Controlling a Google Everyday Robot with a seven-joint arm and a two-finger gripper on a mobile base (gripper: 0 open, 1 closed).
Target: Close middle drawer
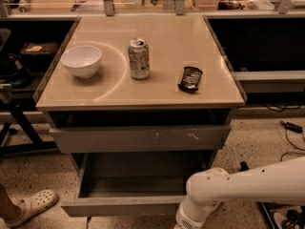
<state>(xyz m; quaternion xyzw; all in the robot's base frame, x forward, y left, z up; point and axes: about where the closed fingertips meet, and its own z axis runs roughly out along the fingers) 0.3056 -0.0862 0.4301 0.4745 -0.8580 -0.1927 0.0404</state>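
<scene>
The middle drawer (121,206) is pulled far out of the cabinet. Its plain grey front is near the bottom of the camera view and its grey box interior (136,179) is open to view and looks empty. Above it, the grey drawer front with white scratch marks (138,138) stands out a little from the cabinet. My white arm (238,187) comes in from the right and bends down at the drawer's right front corner. My gripper is below the bottom edge of the view, out of sight.
On the cabinet top (157,87) stand a white bowl (81,60), a drinks can (138,58) and a dark snack bar (190,78). A person's foot in a white clog (28,206) is at the lower left. Cables (290,128) lie on the floor at the right.
</scene>
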